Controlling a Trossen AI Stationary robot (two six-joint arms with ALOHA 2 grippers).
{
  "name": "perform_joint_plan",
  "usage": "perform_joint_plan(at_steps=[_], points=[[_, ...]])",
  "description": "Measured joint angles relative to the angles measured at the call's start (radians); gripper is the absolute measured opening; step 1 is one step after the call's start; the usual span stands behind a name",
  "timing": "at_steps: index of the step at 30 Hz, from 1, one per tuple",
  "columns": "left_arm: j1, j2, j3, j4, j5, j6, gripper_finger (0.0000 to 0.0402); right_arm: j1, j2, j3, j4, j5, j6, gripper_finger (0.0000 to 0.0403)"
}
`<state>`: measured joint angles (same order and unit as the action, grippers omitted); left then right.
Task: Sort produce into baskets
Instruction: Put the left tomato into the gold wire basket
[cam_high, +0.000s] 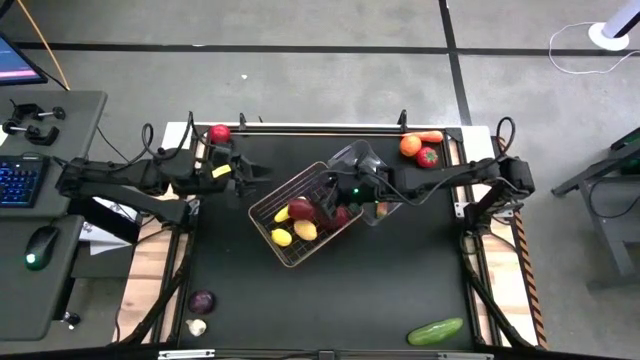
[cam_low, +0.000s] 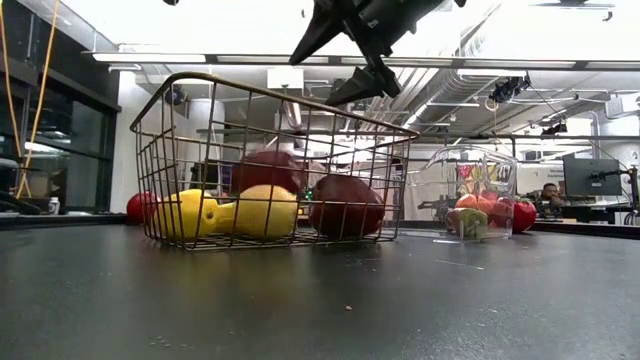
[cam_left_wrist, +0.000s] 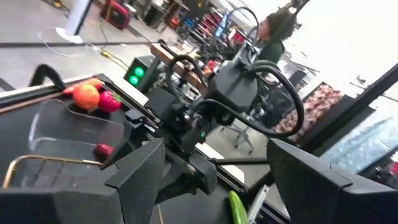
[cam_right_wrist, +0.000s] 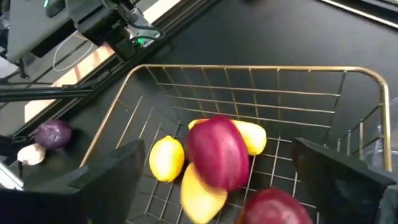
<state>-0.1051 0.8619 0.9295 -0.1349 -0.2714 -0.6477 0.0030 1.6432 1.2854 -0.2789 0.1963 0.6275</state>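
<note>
Sitting near the middle of the table (cam_high: 330, 300), turned at an angle to its edges, the wire basket (cam_high: 303, 212) holds a lemon, a larger orange-yellow item, a banana (cam_right_wrist: 252, 135) and dark red apples (cam_right_wrist: 219, 151). One apple shows in mid-air over the basket in the right wrist view, between that arm's own fingers and touching neither. The right gripper (cam_high: 345, 192) hangs above the basket's right side with its fingers spread wide and nothing in them. Just beyond it toward the far right lies the clear tub (cam_high: 362, 160); what it contains cannot be made out from above. At the far right corner lie an orange (cam_high: 410, 146), a carrot (cam_high: 430, 136) and a red fruit (cam_high: 429, 156). Another red apple (cam_high: 219, 133) rests by the far edge on the left, beside the left gripper (cam_high: 243, 170), which hovers with its fingers partly apart and holds nothing. Near the front left corner sit a purple onion (cam_high: 202, 301) and a garlic bulb (cam_high: 197, 326); a cucumber (cam_high: 436, 331) lies at the front right.
</note>
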Motion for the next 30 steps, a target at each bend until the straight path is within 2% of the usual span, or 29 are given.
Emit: perform_joint_plan(at_steps=[4, 7, 10, 13, 17, 19, 22, 30], points=[[0.014, 0.005, 0.008, 0.02, -0.086, -0.05, 0.0271, -0.025, -0.02, 0.011, -0.024, -0.048, -0.038, 0.0378], [0.108, 0.029, 0.1, -0.181, -0.093, -0.098, 0.0271, -0.048, -0.065, 0.016, -0.03, -0.074, -0.069, 0.0377], [0.266, 0.103, 0.277, -0.531, -0.068, -0.076, 0.0271, -0.072, -0.119, 0.016, -0.032, -0.074, -0.093, 0.0376], [0.474, 0.223, 0.441, -0.83, -0.038, 0.032, 0.0271, -0.096, -0.17, 0.017, -0.034, -0.069, -0.111, 0.0376], [0.762, 0.405, 0.531, -1.045, 0.005, 0.174, 0.0271, -0.113, -0.213, 0.017, -0.035, -0.066, -0.109, 0.0376], [0.886, 0.498, 0.53, -1.085, 0.051, 0.202, 0.0271, -0.114, -0.222, 0.017, -0.039, -0.067, -0.109, 0.0376], [1.005, 0.628, 0.522, -1.096, 0.053, 0.187, 0.0271, -0.102, -0.226, 0.017, -0.043, -0.067, -0.085, 0.0376], [1.125, 0.85, 0.523, -1.014, -0.007, 0.146, 0.0271, -0.052, -0.226, 0.017, -0.089, -0.068, -0.036, 0.0376]])
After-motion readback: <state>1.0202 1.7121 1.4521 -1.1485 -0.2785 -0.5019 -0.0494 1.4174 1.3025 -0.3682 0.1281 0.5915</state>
